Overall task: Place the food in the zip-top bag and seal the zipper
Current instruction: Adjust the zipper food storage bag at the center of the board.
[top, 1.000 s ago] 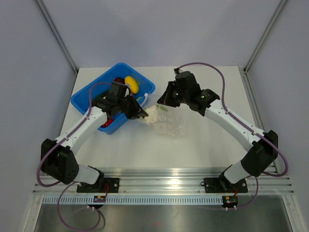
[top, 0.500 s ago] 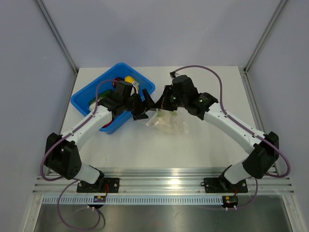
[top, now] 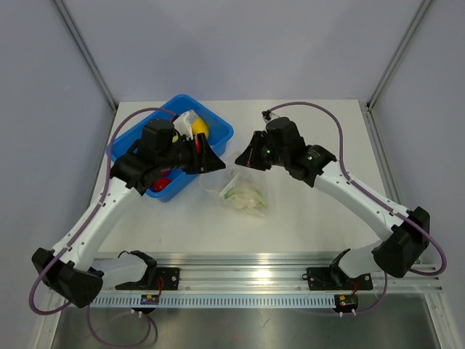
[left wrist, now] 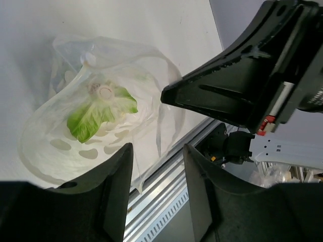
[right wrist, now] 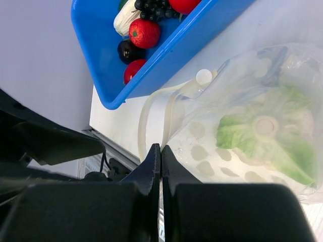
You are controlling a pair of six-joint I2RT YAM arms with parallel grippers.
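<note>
The zip-top bag [top: 245, 193] lies mid-table, its mouth lifted toward the tub. My right gripper [top: 241, 161] is shut on the bag's upper edge [right wrist: 174, 138], beside the curved whitish zipper [right wrist: 146, 113]. A white cauliflower with green leaves [left wrist: 101, 108] [right wrist: 262, 131] lies inside the bag. My left gripper [top: 215, 161] hovers between tub and bag, open, nothing between its fingers [left wrist: 118, 181]. More food sits in the tub: a red tomato [right wrist: 145, 33], a dark purple piece [right wrist: 127, 50], a white leek [right wrist: 126, 20] and a yellow pepper [top: 200, 128].
The blue tub [top: 218, 131] stands at the back left, partly under my left arm. Grey walls close in the table at the back and both sides. A metal rail [top: 247, 262] runs along the near edge.
My left gripper opened at the bag's mouth and rose almost straight up. The bag, with the cauliflower in it, has shifted slightly nearer. The right gripper keeps its grip.
</note>
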